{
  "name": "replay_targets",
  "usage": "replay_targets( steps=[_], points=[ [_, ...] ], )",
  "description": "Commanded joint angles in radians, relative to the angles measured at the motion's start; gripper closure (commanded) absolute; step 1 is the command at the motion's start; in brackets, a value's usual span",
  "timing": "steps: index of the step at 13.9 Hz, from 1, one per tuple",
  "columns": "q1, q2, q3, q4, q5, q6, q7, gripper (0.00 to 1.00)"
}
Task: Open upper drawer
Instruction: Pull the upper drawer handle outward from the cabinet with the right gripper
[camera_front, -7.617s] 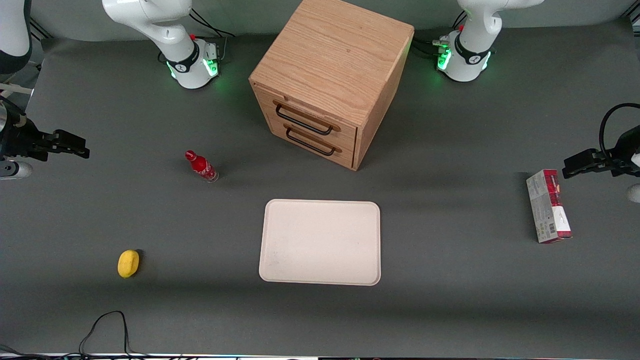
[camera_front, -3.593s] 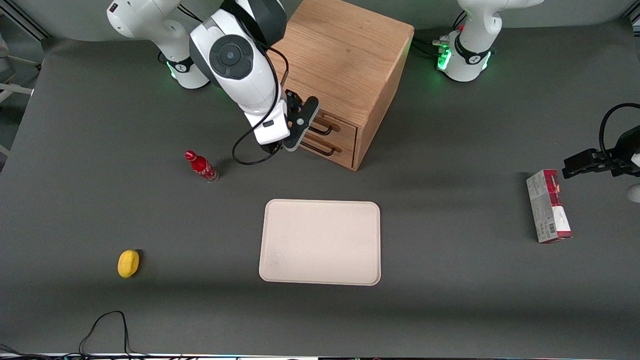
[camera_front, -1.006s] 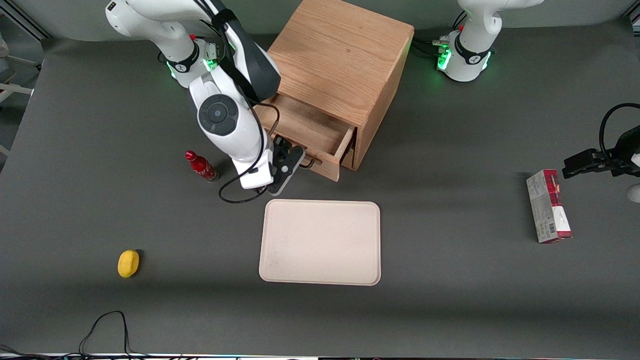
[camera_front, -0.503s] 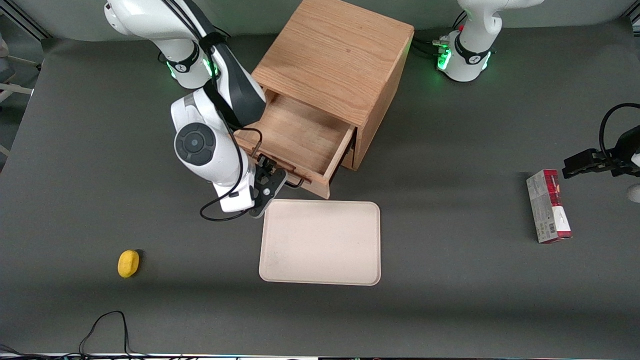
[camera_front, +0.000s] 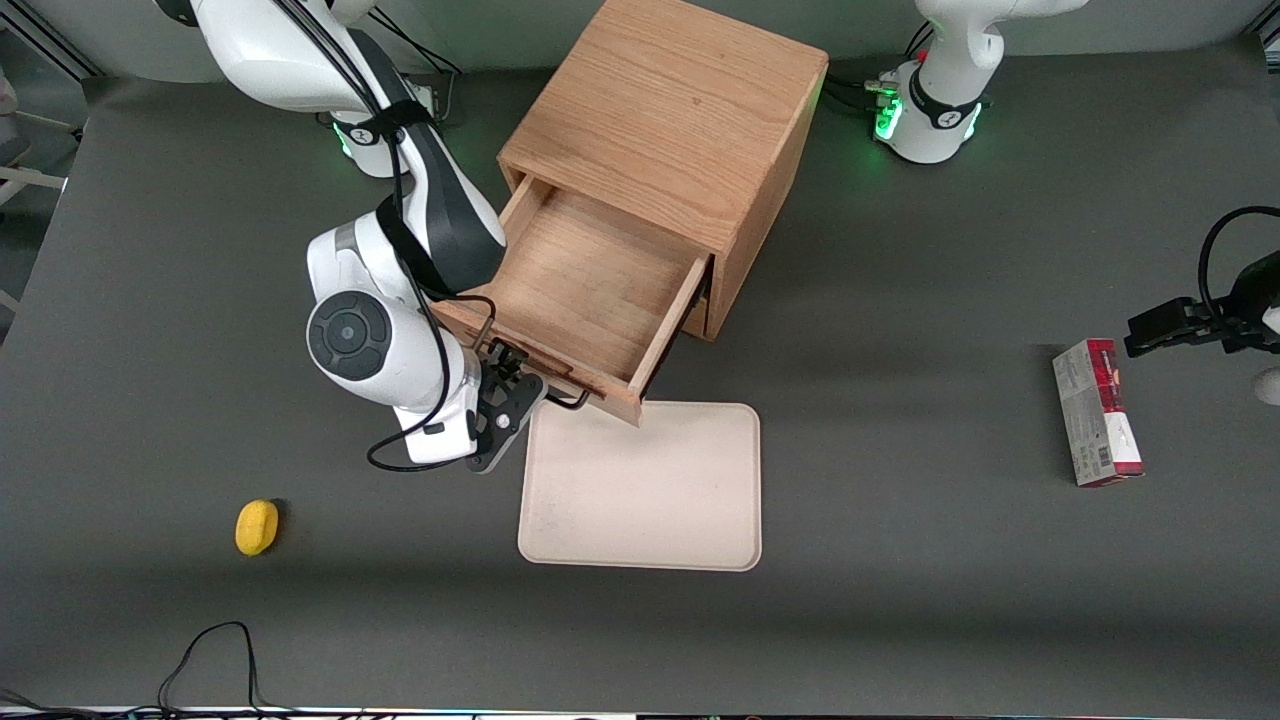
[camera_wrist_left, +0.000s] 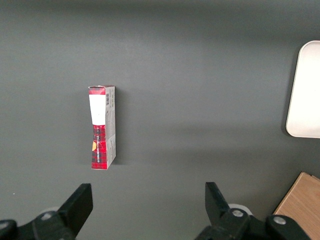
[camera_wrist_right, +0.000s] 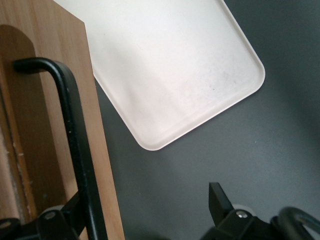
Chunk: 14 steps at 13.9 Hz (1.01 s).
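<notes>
The grainy oak upper drawer (camera_front: 580, 290) is standing pulled far out of its cabinet (camera_front: 665, 120) near the table's middle, its front corner overhanging the smooth cream tray (camera_front: 640, 490). The gripper (camera_front: 510, 385) is sitting at the black wire handle (camera_wrist_right: 75, 140), jaws spread with one finger against the bar; no writing is showing legibly on the red-and-grey carton (camera_front: 1097, 412)

Front view looks steeply down on the whole tabletop (camera_front: 900, 600); both wrist views look down closer, sharing the tray (camera_front: 640, 485) (camera_wrist_left: 306, 90) (camera_wrist_right: 170, 65). The gripper (camera_front: 500, 405) sits at the drawer (camera_front: 580, 290) handle.
</notes>
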<state>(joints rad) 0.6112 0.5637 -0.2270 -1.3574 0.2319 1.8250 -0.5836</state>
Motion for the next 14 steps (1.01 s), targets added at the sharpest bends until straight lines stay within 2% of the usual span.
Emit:
replay_targets(
  steps=[1,5,14],
  points=[
    [-0.013,0.060,0.006,0.096,0.034,-0.024,-0.025,0.00],
    [-0.041,0.082,0.008,0.124,0.053,-0.027,-0.027,0.00],
    [-0.084,0.096,0.006,0.156,0.052,-0.026,-0.027,0.00]
  ],
)
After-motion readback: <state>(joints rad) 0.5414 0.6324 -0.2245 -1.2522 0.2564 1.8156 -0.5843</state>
